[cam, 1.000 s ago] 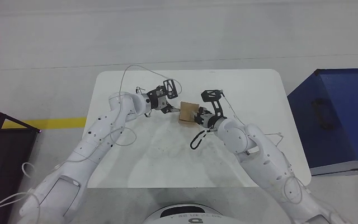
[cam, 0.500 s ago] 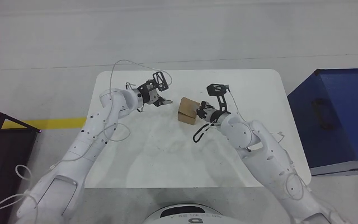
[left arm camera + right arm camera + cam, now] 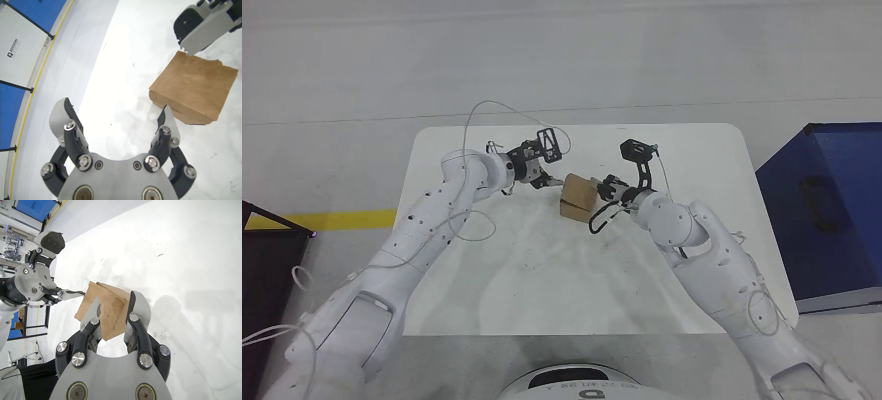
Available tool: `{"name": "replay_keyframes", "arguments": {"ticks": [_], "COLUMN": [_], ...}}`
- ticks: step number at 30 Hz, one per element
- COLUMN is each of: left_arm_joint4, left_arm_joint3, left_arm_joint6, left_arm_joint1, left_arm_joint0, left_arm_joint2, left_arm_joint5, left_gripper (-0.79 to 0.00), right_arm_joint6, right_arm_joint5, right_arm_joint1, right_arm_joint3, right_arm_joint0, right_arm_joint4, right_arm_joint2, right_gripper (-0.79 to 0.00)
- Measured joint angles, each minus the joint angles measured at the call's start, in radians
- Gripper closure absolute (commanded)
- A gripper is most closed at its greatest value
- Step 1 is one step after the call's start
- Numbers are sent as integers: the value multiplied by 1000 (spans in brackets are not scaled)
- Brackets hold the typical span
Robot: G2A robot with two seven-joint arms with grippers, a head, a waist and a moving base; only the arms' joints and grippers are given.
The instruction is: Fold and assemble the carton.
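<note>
The brown cardboard carton (image 3: 579, 195) lies on the white table (image 3: 542, 290), toward 12 o'clock from its centre. The right gripper (image 3: 115, 298), at the carton's 3 o'clock, is part shut at the carton's edge, with nothing between its fingers. The left gripper (image 3: 115, 106), at its 10 o'clock, is spread wide and empty, one fingertip at the carton's edge.

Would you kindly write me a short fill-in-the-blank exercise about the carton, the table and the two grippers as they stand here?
1. The carton lies on a table whose top is ___.
2. The left gripper stands ___, with nothing between its fingers.
3. The right gripper has its fingers at the edge of the ___.
4. The carton's colour is ___.

Missing words: white; open; carton; brown.
</note>
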Motion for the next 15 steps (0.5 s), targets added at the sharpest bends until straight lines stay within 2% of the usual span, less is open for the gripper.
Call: {"name": "replay_keyframes", "arguments": {"ticks": [15], "left_arm_joint4": [-7], "left_arm_joint3": [93], "left_arm_joint6": [97], "left_arm_joint1": [-42], "left_arm_joint0": [-61], "left_arm_joint2": [56], "left_arm_joint5": [-23], "left_gripper": [-785], "right_arm_joint6": [44], "right_arm_joint5": [-31], "right_arm_joint1": [-8], "right_arm_joint3": [37], "right_arm_joint0": [34], "right_arm_joint4": [-23], "right_arm_joint2": [-23], "right_gripper": [-339]}}
